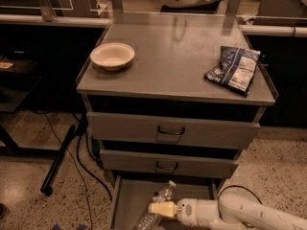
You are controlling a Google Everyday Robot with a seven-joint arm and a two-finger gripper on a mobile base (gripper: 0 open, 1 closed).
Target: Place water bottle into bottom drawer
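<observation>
here the arm (249, 214) lies level, end effector (162, 209) pinching the tilted water bottle (163, 194) over the bottom drawer (125, 200).

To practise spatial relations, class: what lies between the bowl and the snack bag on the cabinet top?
Only bare grey cabinet top, as the camera view shows. The end effector is lower down, gripping the water bottle over the bottom drawer.
</observation>
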